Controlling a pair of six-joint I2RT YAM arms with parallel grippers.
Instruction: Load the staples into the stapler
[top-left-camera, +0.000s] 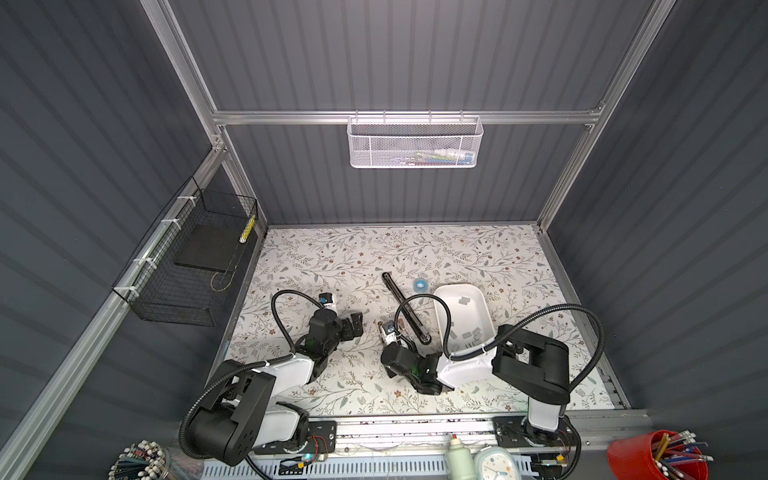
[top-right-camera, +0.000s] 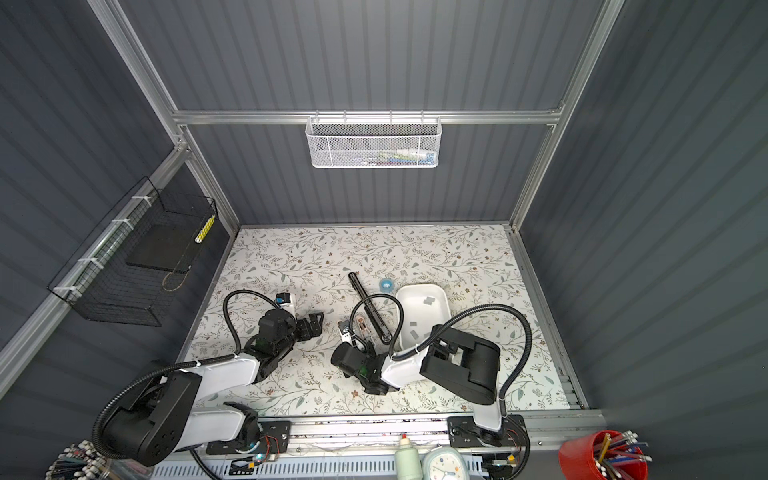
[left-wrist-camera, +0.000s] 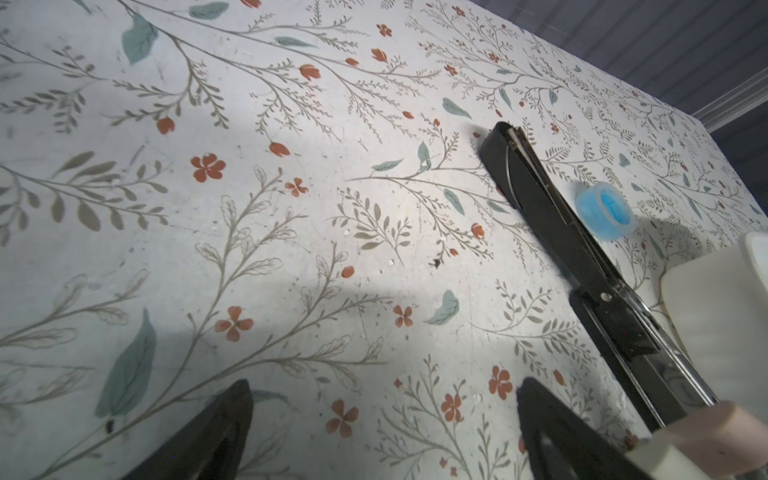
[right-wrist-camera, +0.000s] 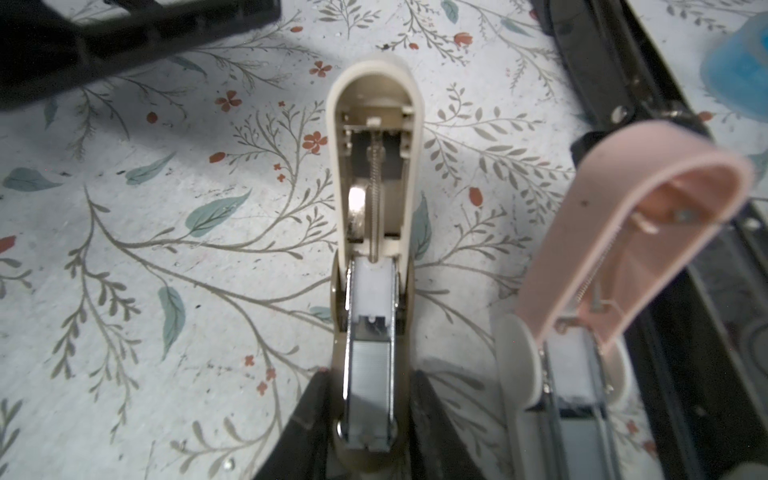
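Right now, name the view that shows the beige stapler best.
The right wrist view: the beige stapler fills the middle, lid open, staples in its channel. In both top views the right arm largely hides it. Left wrist: not clearly visible.

The table (top-left-camera: 324, 257) has a cover with little flowers and leaves. A small blue round thing (top-left-camera: 420, 284) lies on it. A white basket (top-left-camera: 415, 145) hangs on the back wall. A black wire basket (top-left-camera: 166, 307) hangs at the side. A red cup (top-left-camera: 623, 459) holds pens.
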